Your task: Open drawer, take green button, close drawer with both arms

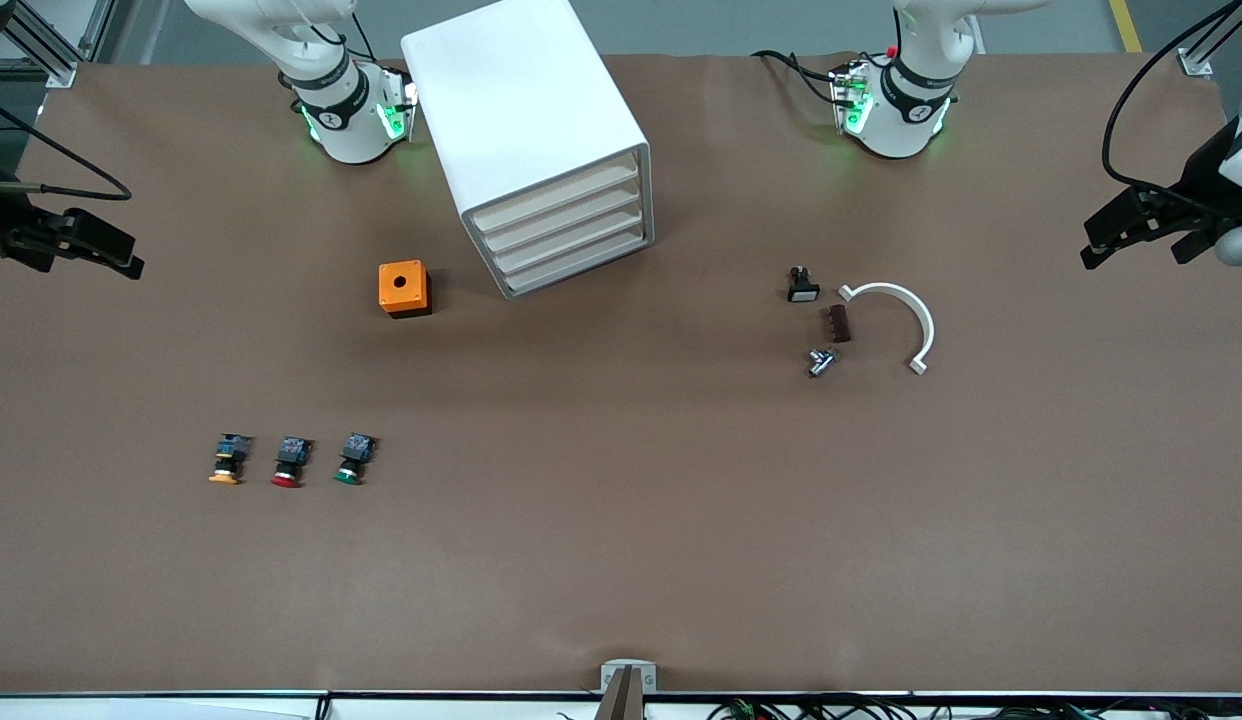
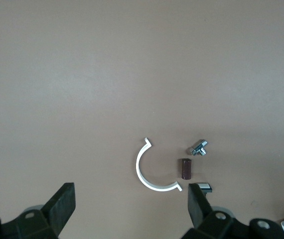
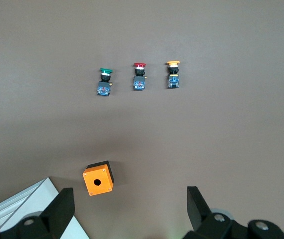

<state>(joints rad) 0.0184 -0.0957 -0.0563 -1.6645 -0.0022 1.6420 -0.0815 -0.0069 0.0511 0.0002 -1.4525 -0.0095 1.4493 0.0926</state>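
The white cabinet (image 1: 526,130) stands between the arms' bases, and all of its cream-fronted drawers are shut, the lower drawer (image 1: 573,262) among them. The green-capped button (image 1: 352,459) (image 3: 103,82) lies on the table nearer the front camera, at the end of a row of three. My right gripper (image 1: 121,255) (image 3: 129,201) hangs open and empty, high over the right arm's end of the table. The left gripper (image 1: 1106,240) (image 2: 132,199) hangs open and empty over the left arm's end. Neither touches anything.
An orange cube (image 1: 404,288) (image 3: 98,180) with a hole sits beside the cabinet. Red-capped (image 1: 291,462) and yellow-capped (image 1: 227,460) buttons lie beside the green one. A white arc (image 1: 896,320) (image 2: 149,177), brown piece (image 1: 837,323), metal part (image 1: 821,362) and black switch (image 1: 802,285) lie toward the left arm's end.
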